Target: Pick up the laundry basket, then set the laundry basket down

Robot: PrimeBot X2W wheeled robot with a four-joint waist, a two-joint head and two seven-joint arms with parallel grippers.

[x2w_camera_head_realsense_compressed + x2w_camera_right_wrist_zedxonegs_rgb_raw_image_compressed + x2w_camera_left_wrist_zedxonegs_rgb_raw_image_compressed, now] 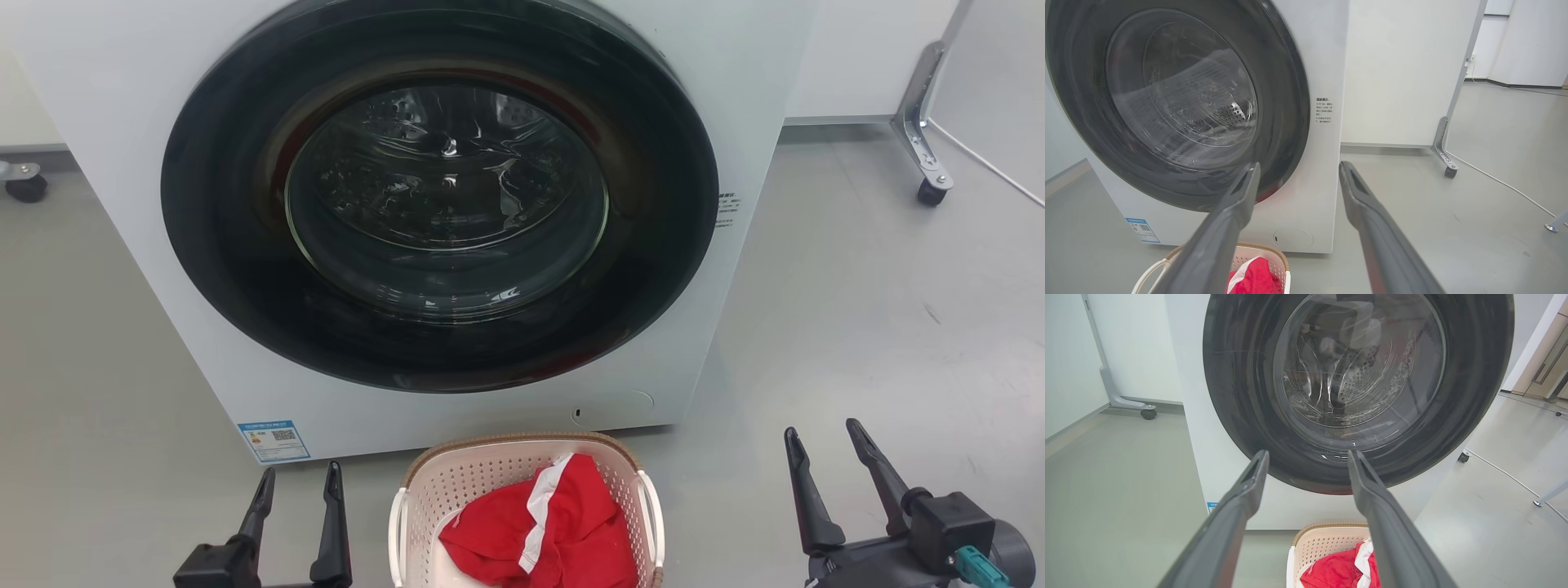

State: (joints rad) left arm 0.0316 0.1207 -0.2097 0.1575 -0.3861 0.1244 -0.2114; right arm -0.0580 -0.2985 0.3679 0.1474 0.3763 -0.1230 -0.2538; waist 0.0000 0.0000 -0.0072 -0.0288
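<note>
1. Grey floor (857, 310) in a pale-walled room, where a white front-loading washing machine (122, 122) fills the background, its round glass door (445, 196) closed.
2. Centre foreground: the laundry basket (482, 478) sits on the floor just in front of the machine's base, between the two grippers and touched by neither.
3. At lower left, the left gripper (300, 469) shows its fingers parted and holding nothing. The right gripper (821, 427) is likewise spread and empty, standing somewhat farther out from the basket's side.
4. Handling, as a judgement: thin perforated plastic suggests a light, fairly stiff basket whose walls may flex if squeezed. The single red garment (588, 523) inside should add little weight. The smooth plastic could slide between the fingers. The surest holds look to be the left handle (396, 531) and the right handle (656, 523), one per gripper, raised together so the basket stays level.
5. The count:
   - one basket with two white side handles
   - one red garment with a white stripe
   - one washing machine with one door and one blue label (273, 441)
   - two grippers, each with two dark fingers
</note>
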